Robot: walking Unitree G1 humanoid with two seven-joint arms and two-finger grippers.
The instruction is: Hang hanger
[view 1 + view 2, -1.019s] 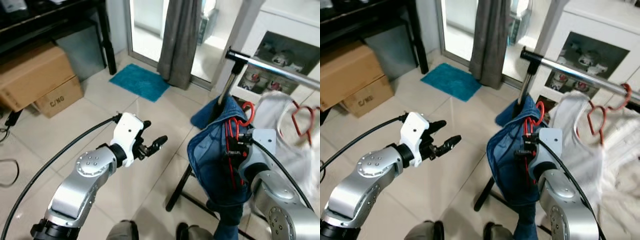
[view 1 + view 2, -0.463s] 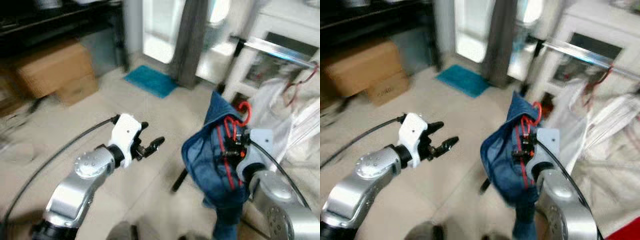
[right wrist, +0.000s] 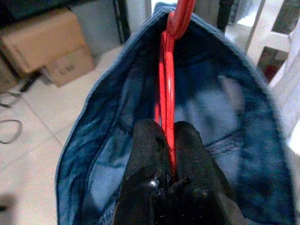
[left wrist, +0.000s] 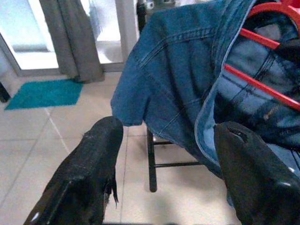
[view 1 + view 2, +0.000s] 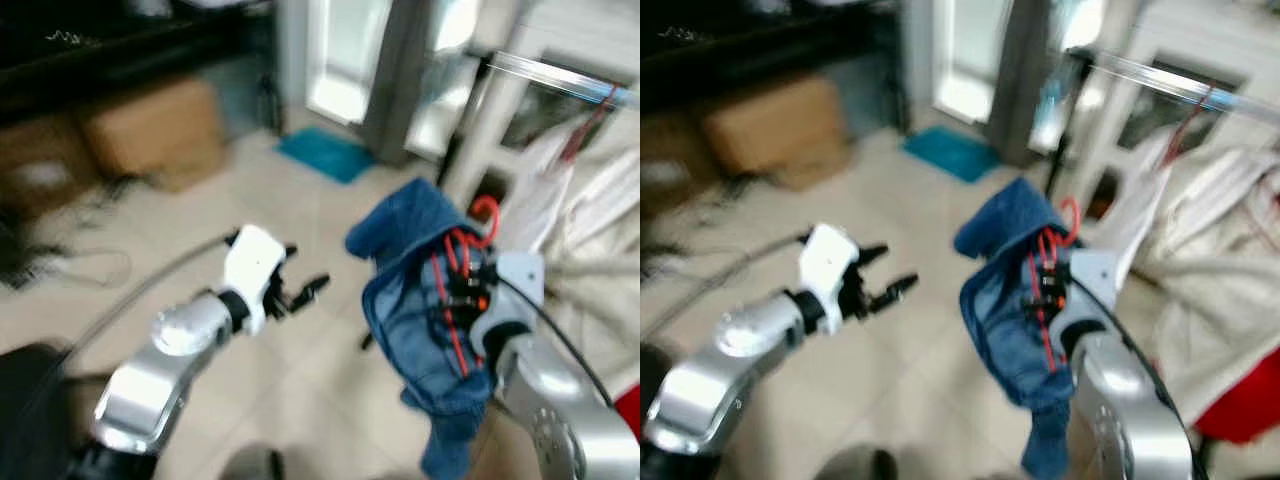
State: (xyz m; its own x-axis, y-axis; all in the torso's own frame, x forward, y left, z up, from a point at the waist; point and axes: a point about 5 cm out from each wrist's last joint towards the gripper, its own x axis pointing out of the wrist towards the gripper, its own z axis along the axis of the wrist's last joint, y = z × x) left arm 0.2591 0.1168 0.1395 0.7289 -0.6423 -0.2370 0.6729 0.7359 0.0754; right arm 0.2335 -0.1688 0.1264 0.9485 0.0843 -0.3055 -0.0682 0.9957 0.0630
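Right now the red hanger (image 3: pixel 167 89), with a blue denim jacket (image 5: pixel 410 300) on it, is pinched tight in the right gripper (image 3: pixel 165 140), below the silver rail (image 5: pixel 560 78). To hang it well, the robot should lift the hook above the rail, then lower it on. Off to the side, the left gripper (image 4: pixel 164 164) is wide open, holding nothing.

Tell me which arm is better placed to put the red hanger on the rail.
The right: its tool is already clamped on the red hanger carrying the denim jacket, on the side of the rail. The left tool is open and empty.
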